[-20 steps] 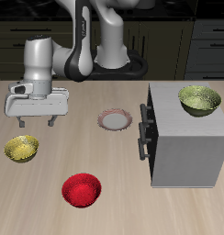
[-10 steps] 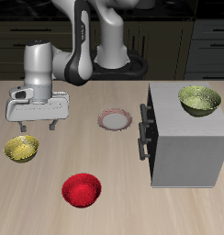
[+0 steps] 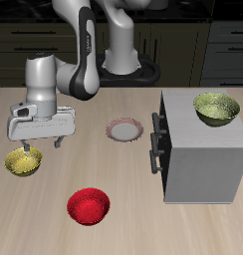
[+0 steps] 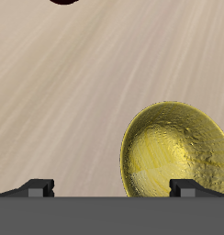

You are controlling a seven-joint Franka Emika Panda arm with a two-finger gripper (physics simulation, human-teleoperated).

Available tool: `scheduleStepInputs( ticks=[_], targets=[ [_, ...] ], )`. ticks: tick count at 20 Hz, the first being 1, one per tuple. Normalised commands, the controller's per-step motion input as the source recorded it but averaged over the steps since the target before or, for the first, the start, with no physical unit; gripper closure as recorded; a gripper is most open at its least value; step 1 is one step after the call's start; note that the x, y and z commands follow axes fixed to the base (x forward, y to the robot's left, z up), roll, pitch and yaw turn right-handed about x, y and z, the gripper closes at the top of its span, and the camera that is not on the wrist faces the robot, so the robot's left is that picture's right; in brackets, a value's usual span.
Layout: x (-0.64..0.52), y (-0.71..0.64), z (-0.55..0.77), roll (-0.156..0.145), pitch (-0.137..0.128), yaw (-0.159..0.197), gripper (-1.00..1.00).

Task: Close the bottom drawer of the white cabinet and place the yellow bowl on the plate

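Note:
The yellow bowl [image 3: 23, 162] [image 4: 178, 151] sits upright on the table, small and golden with a shiny ribbed inside. My gripper [image 3: 41, 145] [image 4: 112, 188] hangs open just above it with nothing held; one fingertip [image 4: 185, 186] is over the bowl's inside and the other is over bare table. The plate [image 3: 124, 130], pinkish-rimmed and bare, lies between the bowl and the white cabinet [image 3: 205, 154]. The cabinet's dark bar handles face the plate. The bottom drawer [image 3: 158, 162] looks flush with the cabinet front.
A larger olive-yellow bowl [image 3: 216, 108] stands on top of the cabinet. A red bowl [image 3: 89, 205] [image 4: 63, 2] sits nearer the table's front edge, a short way from the yellow bowl.
My gripper has come down and shifted toward the table's front, ending over the yellow bowl. It stayed open. Nothing else moved.

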Motion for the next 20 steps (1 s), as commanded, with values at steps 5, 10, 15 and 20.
scheduleStepInputs(
  ticks=[5,10,15,20],
  targets=[
    [-0.04,-0.09,-0.15,-0.008,0.027,-0.016,-1.00],
    [-0.04,-0.12,-0.14,-0.026,0.023,0.004,-1.00],
    [-0.06,-0.08,-0.04,-0.002,0.004,-0.009,-1.00],
    [-0.01,-0.02,0.01,-0.005,-0.005,0.009,-1.00]
  ],
)
